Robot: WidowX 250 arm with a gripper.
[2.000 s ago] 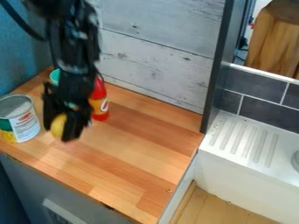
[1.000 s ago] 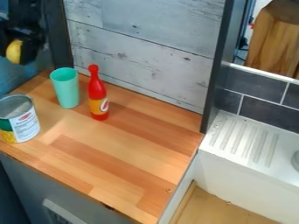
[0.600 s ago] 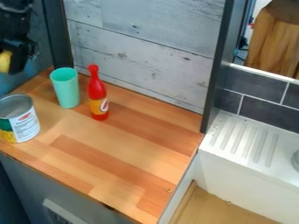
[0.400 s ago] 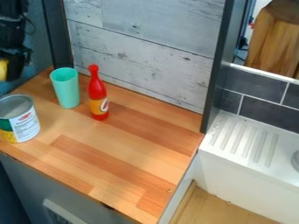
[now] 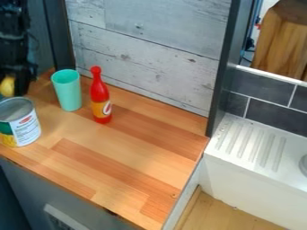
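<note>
Yellow object [image 5: 7, 86] appears clamped between the gripper's [image 5: 10, 88] fingers, just beyond the can [image 5: 25, 130]; its height over the bench [image 5: 129, 152] is unclear. Weak squeezing could let its rounded sides slip; drifting nearer might topple the can.

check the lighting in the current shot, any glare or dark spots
camera view: pale sheen on the wooden counter near the can; black arm lost in the dim upper left, though the yellow object stands out; soft shading along the white drainboard's ridges
</note>
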